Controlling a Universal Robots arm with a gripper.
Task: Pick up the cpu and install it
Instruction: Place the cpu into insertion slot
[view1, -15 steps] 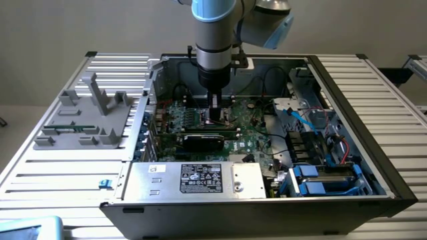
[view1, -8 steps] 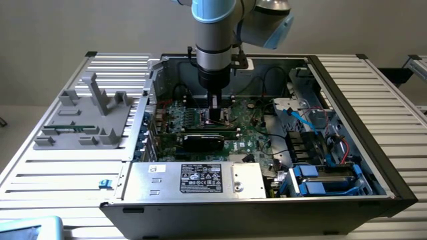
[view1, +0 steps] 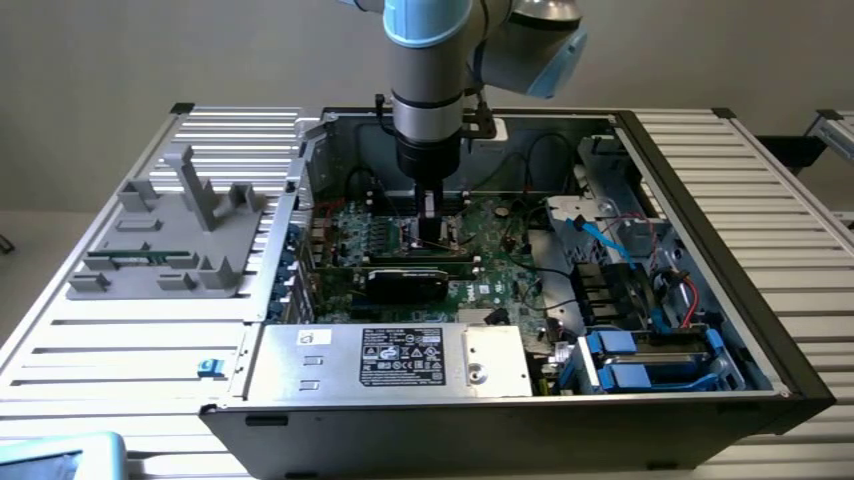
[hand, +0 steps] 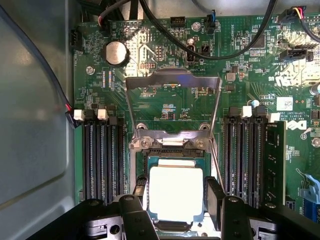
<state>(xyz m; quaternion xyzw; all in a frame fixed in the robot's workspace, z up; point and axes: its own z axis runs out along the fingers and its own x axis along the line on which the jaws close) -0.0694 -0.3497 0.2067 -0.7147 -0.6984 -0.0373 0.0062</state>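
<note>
The cpu (hand: 176, 194), a small square chip with a bright silver top, sits low over the dark socket frame (hand: 176, 156) on the green motherboard (hand: 170, 107). My gripper (hand: 176, 190) straddles it, and the two black fingers (hand: 140, 192) press against its opposite sides. The socket's metal bracket (hand: 172, 80) is flipped up and open behind the chip. In the exterior view the gripper (view1: 430, 240) reaches down inside the open computer case (view1: 747, 330), just above the board near the middle.
Black memory slots (hand: 102, 155) flank the socket on both sides, and black cables (hand: 200, 47) arch over the board. A silver power supply box with a white label (view1: 400, 360) fills the left part of the case's front. A grey fixture (view1: 174, 235) stands on the slatted table at the exterior view's left.
</note>
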